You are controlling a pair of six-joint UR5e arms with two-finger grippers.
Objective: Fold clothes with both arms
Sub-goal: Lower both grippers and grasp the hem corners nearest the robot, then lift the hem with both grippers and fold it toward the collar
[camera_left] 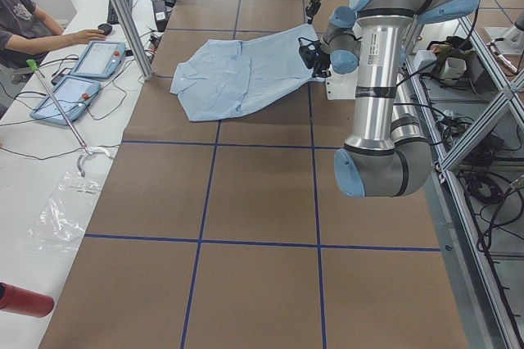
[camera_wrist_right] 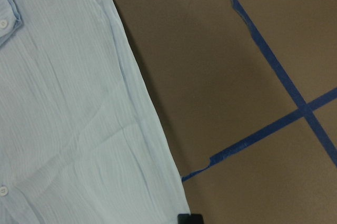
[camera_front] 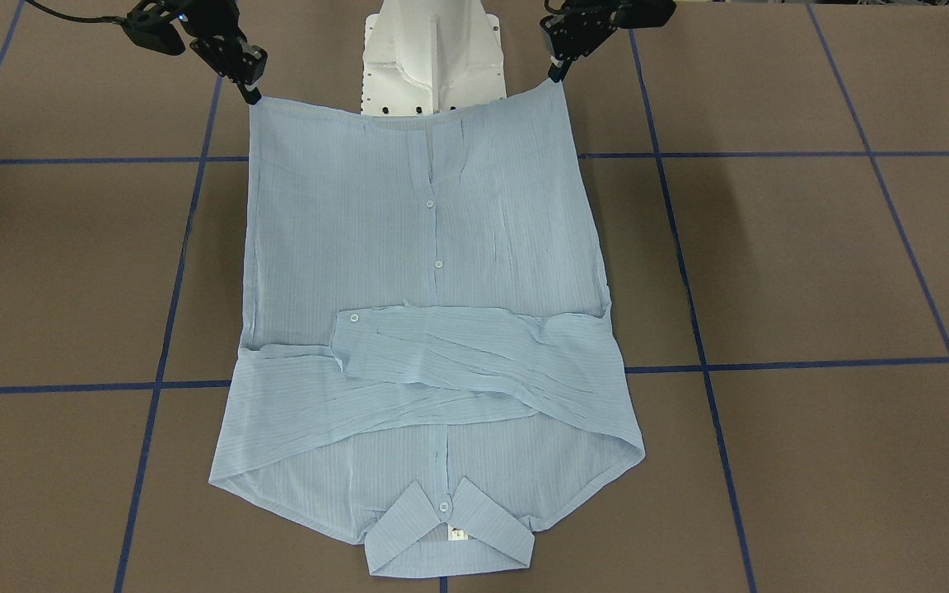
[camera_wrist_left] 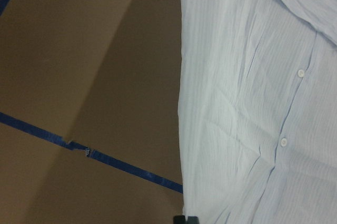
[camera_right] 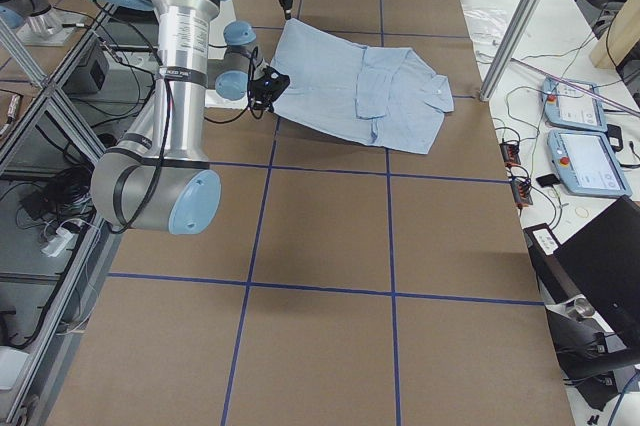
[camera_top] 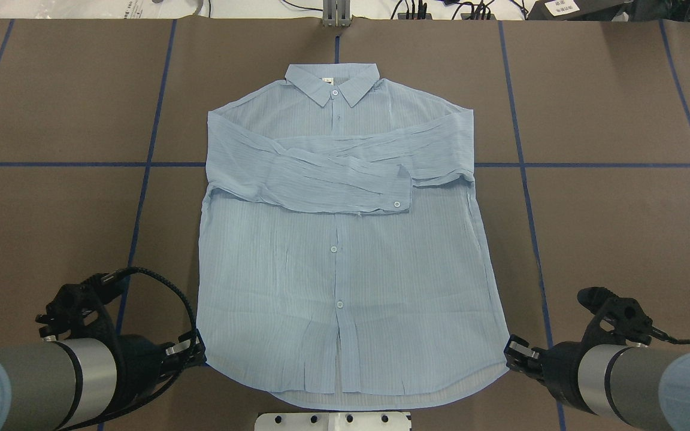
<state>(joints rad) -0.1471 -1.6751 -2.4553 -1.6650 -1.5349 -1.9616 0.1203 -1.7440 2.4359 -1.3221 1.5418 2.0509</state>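
Observation:
The pale-blue striped shirt (camera_top: 333,269) lies front-up on the brown table, collar (camera_top: 332,82) at the far side, both sleeves folded across the chest (camera_front: 474,354). My left gripper (camera_top: 199,354) is shut on the hem's left corner, and my right gripper (camera_top: 508,349) is shut on the hem's right corner. In the front-facing view the hem sags slightly between the left gripper (camera_front: 558,74) and the right gripper (camera_front: 253,93), raised a little above the table. Each wrist view shows the shirt's side edge (camera_wrist_left: 253,103) (camera_wrist_right: 63,103) and only a bit of black fingertip at the bottom.
The white pedestal base (camera_front: 433,58) stands right behind the raised hem. Blue tape lines (camera_top: 141,197) grid the brown table. A side bench holds teach pendants (camera_left: 98,58), with an operator's arm (camera_left: 49,38) next to them. A red bottle (camera_left: 20,300) lies at that bench's near end.

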